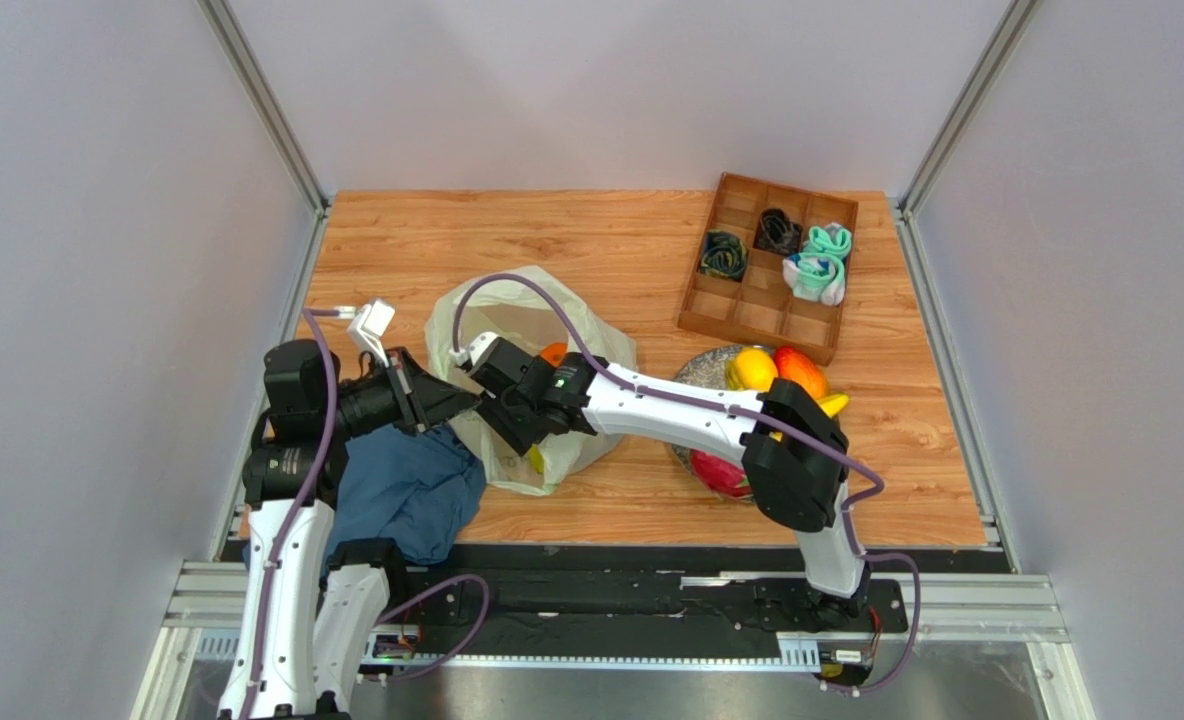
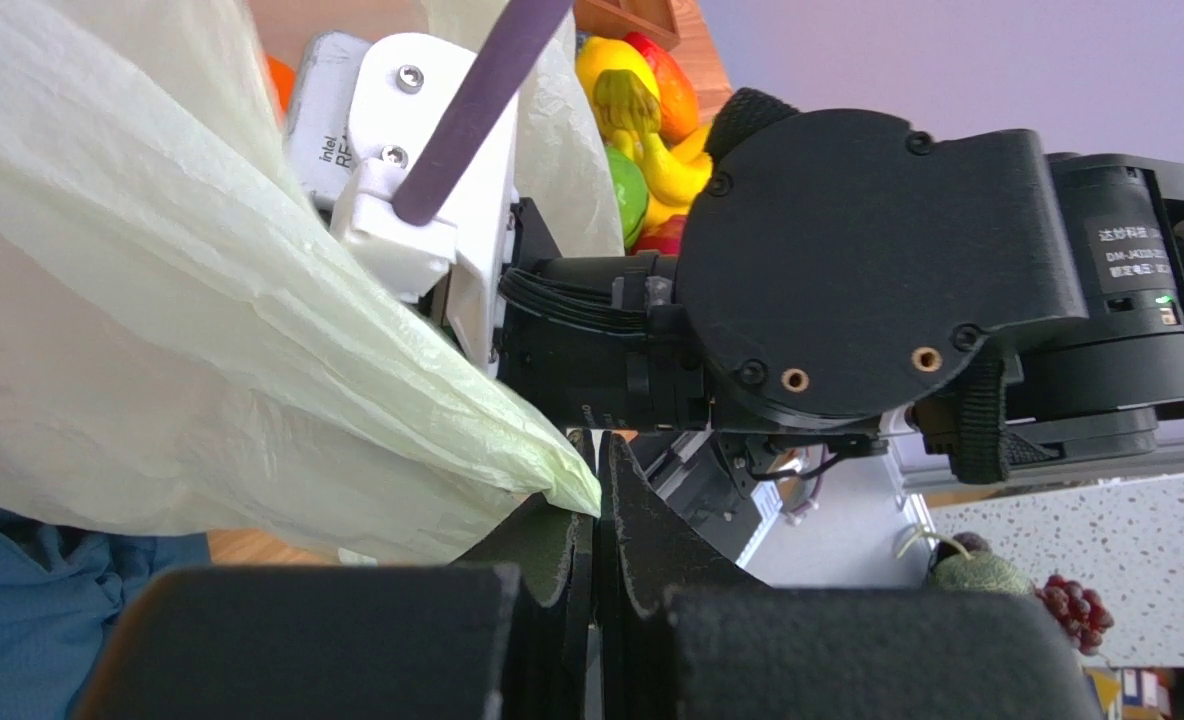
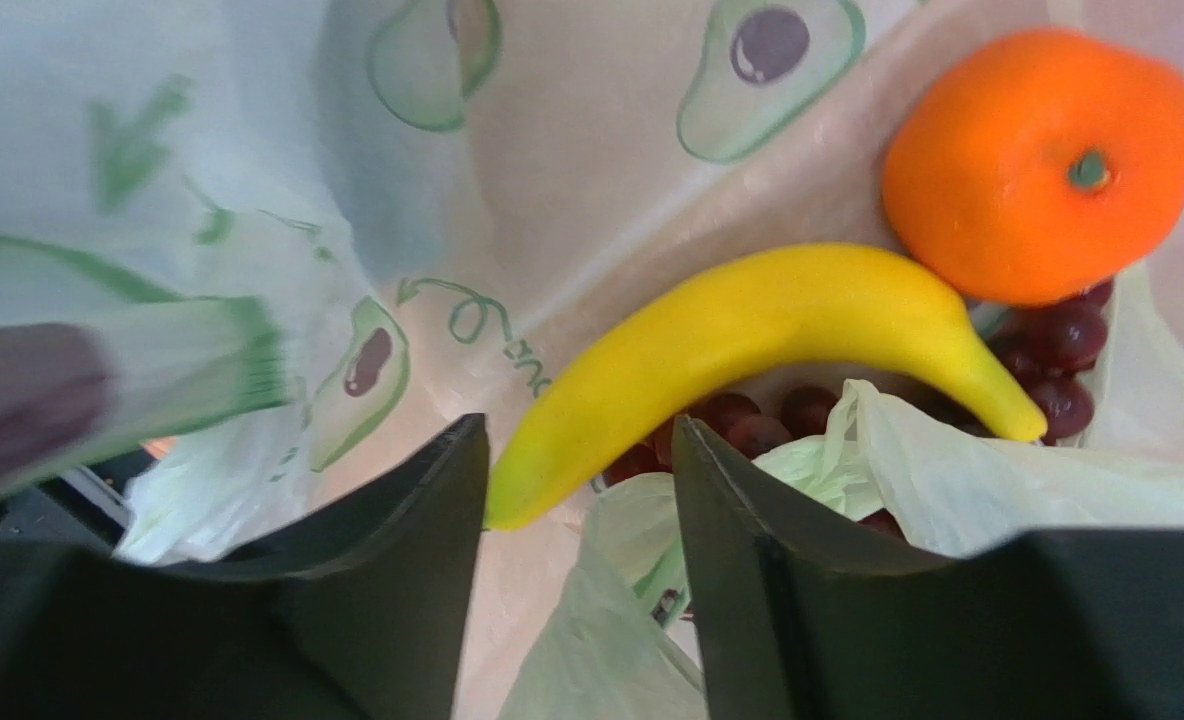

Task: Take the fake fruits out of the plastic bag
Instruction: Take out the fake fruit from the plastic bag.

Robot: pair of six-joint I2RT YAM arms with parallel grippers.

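The pale yellow-green plastic bag (image 1: pixel 601 339) lies left of the table's middle, its mouth toward the arms. My left gripper (image 2: pixel 600 518) is shut on a corner of the bag's edge (image 2: pixel 553 477) and holds it up. My right gripper (image 3: pixel 576 465) is open inside the bag (image 3: pixel 598 150), its fingertips either side of the end of a yellow banana (image 3: pixel 764 338). An orange (image 3: pixel 1041 165) and dark purple grapes (image 3: pixel 1061 348) lie beyond the banana. In the top view the right gripper (image 1: pixel 520 417) is in the bag's mouth, close to the left gripper (image 1: pixel 460 405).
A bowl (image 1: pixel 699 368) to the right holds a lemon (image 1: pixel 753 368), an orange fruit (image 1: pixel 801 371), bananas and a pink dragon fruit (image 1: pixel 718 474). A blue cloth (image 1: pixel 403 488) lies near the left arm. A wooden divided tray (image 1: pixel 748 308) with rolled socks (image 1: pixel 819 270) stands at the back right.
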